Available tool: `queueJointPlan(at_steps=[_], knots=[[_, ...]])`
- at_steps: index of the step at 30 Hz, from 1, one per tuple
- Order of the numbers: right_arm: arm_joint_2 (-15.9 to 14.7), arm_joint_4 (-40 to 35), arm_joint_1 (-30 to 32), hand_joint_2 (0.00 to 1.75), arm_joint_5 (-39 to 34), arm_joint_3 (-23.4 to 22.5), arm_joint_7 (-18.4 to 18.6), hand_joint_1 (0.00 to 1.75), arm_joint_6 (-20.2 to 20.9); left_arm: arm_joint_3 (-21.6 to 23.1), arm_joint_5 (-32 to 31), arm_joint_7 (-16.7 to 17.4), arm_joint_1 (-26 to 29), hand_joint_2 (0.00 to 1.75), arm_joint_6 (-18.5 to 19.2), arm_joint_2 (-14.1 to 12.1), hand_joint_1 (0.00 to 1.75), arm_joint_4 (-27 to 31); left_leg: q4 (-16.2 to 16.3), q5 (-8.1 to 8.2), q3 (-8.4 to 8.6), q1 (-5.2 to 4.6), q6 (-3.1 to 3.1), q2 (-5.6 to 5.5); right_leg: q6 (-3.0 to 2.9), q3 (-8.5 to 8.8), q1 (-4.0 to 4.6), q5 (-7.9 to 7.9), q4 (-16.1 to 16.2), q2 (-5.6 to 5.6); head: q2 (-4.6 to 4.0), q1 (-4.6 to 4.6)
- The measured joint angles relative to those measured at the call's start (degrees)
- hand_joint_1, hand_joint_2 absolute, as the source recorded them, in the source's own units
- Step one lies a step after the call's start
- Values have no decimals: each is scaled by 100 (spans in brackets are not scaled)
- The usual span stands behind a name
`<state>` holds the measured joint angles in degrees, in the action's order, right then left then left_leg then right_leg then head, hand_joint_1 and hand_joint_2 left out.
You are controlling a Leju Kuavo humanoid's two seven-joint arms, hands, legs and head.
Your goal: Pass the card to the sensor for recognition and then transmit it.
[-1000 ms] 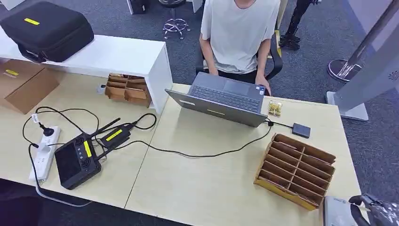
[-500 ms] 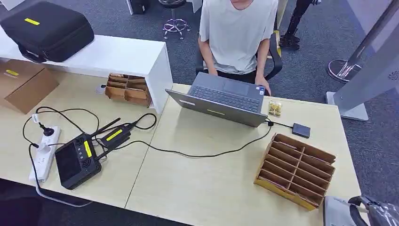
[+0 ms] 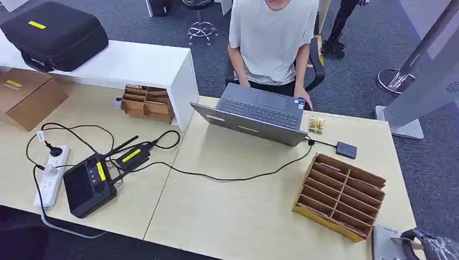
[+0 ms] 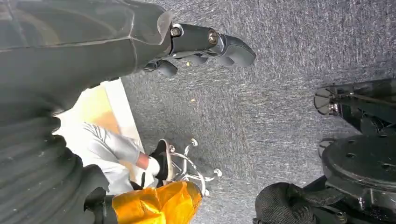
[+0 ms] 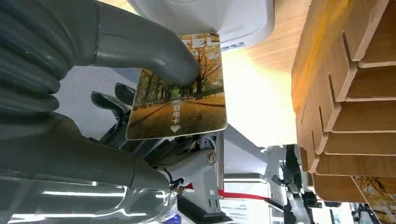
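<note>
Right hand (image 5: pixel 116 121) pinches the card (image 5: pixel 180 88), thumb (image 5: pixel 144 49) pressed flat on its printed face, darker fingers behind it. In the head view that hand (image 3: pixel 433 246) sits at the desk's near right corner, right over the white card sensor (image 3: pixel 385 244). Left hand (image 4: pixel 205 44) hangs beside the body over grey carpet, fingers curled, nothing in them.

Largest to smallest:
- Desk (image 3: pixel 233 211): light wood, person seated at the far edge behind a laptop (image 3: pixel 254 114).
- Slotted wooden rack (image 3: pixel 340 196): near the right edge, just beside the sensor; its dividers (image 5: pixel 350 93) sit close to the card in the wrist view.
- Sensor (image 5: pixel 205 16): white housing, rounded edge, at the near right corner.
- Card: autumn-trees print. One end meets or overlaps the sensor housing; can't tell whether it touches.

Step in hand, as I judge it: the read. Card is being presented to the sensor; handover not begun.

Next move, my call: hold the card flat and steady against the reader face until it registers, then lift clear without clipping the rack and carry it out for transfer. Grip is a thumb-on-face pinch, so slip is the risk during any swing.
</note>
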<state>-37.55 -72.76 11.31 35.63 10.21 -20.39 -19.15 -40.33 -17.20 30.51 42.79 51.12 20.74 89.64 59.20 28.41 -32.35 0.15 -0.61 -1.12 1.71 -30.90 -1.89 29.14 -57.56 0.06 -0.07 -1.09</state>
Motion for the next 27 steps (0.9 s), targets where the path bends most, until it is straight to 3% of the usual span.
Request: queueJointPlan(at_steps=[12, 16, 27], knots=[[31, 29, -147, 175, -15, 11, -20, 175, 177, 0, 72, 24, 7, 175, -11, 0, 0, -2, 0, -1, 7, 0, 0, 4, -1, 20, 0, -4, 0, 2, 0, 2], [-68, -327, -267, 175, 35, -26, -87, 175, 179, 0, -26, 4, 7, 175, 59, -2, 0, 0, 0, -4, 6, -3, 3, 3, 0, 21, -2, -5, -2, 1, 0, 2], [-579, -1412, -2090, 175, 46, -94, 22, 175, 666, -207, -745, -450, -182, 175, 417, -4, 0, -24, 2, -19, 10, -3, 6, 15, -1, 17, -2, -22, -5, 14, 0, 2]])
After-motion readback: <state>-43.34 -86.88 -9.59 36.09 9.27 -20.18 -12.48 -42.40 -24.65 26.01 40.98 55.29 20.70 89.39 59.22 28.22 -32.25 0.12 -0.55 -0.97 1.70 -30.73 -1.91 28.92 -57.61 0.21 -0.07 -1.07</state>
